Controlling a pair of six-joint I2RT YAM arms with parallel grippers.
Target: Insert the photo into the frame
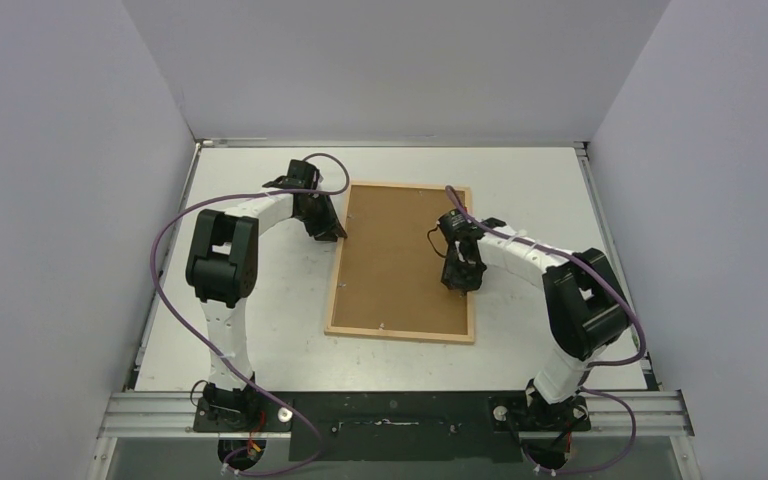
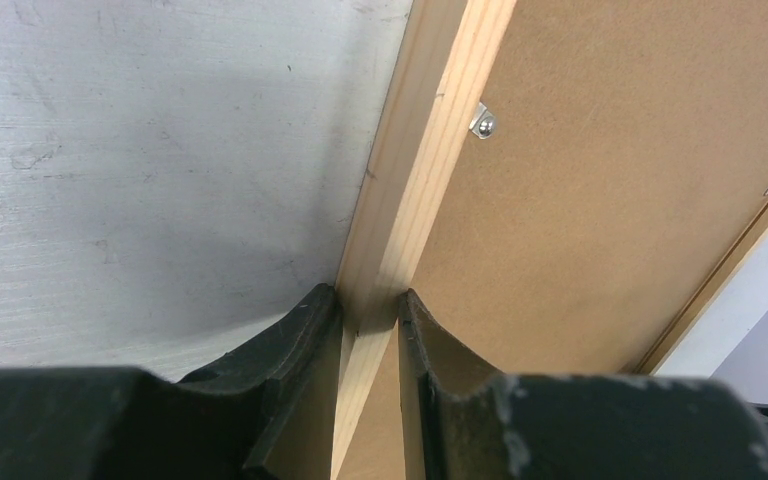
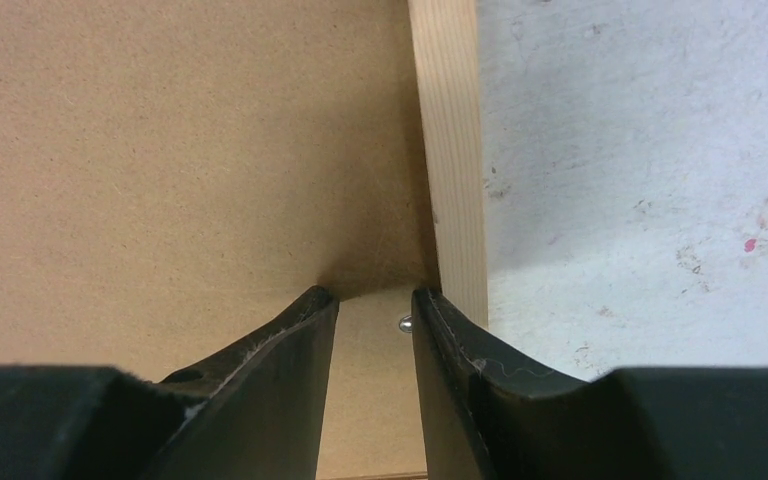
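A: Two tools on the frame [image 1: 338, 275]?
B: Left tool [image 2: 370, 305] clamps its rail [image 2: 405, 215]. Right tool [image 3: 375, 300], jaws apart, straddles a clip [image 3: 405, 323]. Photo unseen, perhaps under the backing board [image 1: 395, 260]; hold steady, turn clips gently.

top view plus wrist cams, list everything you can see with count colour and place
frame: one, light wood, flat mid-table, back up
backing board: one, brown, inside the frame
metal tabs: at least two, silver, frame's inner edge
photo: none visible
table: one, white, under everything
walls: three, pale grey, around the table
cables: two, purple, along the arms
arms: two, white and black, near edge
left gripper: one, black, closed on the frame's left rail
right gripper: one, black, open, over the board by the right rail
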